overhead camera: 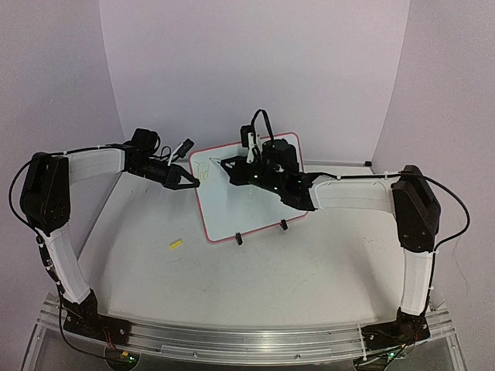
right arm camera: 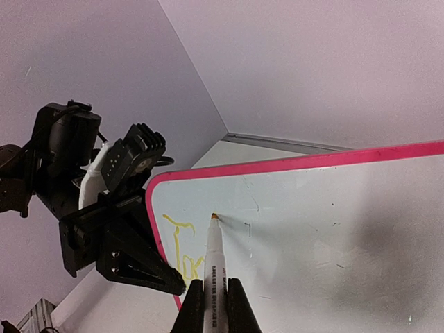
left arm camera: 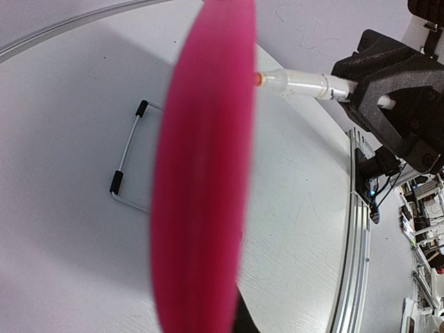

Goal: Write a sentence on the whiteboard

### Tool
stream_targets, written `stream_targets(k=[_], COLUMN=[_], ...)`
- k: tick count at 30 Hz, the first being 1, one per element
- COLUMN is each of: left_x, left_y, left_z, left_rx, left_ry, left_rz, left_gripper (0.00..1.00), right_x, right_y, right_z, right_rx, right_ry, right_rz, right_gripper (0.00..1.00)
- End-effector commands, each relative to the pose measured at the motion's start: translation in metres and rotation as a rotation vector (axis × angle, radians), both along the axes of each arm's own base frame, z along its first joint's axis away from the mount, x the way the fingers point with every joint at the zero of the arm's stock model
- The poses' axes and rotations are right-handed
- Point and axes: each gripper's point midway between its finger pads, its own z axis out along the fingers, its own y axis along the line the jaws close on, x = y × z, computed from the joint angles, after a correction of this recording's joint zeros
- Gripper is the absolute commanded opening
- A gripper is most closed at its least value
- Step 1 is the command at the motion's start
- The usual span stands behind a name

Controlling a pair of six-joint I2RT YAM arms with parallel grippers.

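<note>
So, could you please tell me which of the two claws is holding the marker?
The right claw, shut on the white marker at the whiteboard; the left claw grips the board's pink edge instead.

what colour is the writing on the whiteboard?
Yellow writing, faint on the whiteboard; shows best in the right wrist view.

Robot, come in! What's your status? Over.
Left gripper shut on whiteboard edge. Right gripper shut on marker, tip at board. Few yellow letters written. Nothing blocking.
</note>
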Motion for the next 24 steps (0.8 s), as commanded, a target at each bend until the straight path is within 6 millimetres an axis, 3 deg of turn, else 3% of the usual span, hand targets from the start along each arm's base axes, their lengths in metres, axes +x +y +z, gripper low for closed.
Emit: stream_targets(k=[1, 18, 24], left_x=[-0.001, -0.001, -0.001], left_y=[-0.003, -0.002, -0.002], left_z=[0.004, 0.003, 0.003], left_rx=[0.038, 0.04, 0.04], left_ry=[-0.032, -0.03, -0.03], left_rz=[-0.006, -0.004, -0.004], left_gripper=[0.0, 0.0, 0.0], right_x=[-0.001, -0.014, -0.015], right_y=[0.003, -0.006, -0.017], right_z=[-0.018, -0.045, -0.034], right_rx=[-0.02, -0.055, -0.047], right_ry=[0.023, 0.076, 0.055], right_rz=[0.026, 0.032, -0.005], right_gripper=[0.0, 0.0, 0.0])
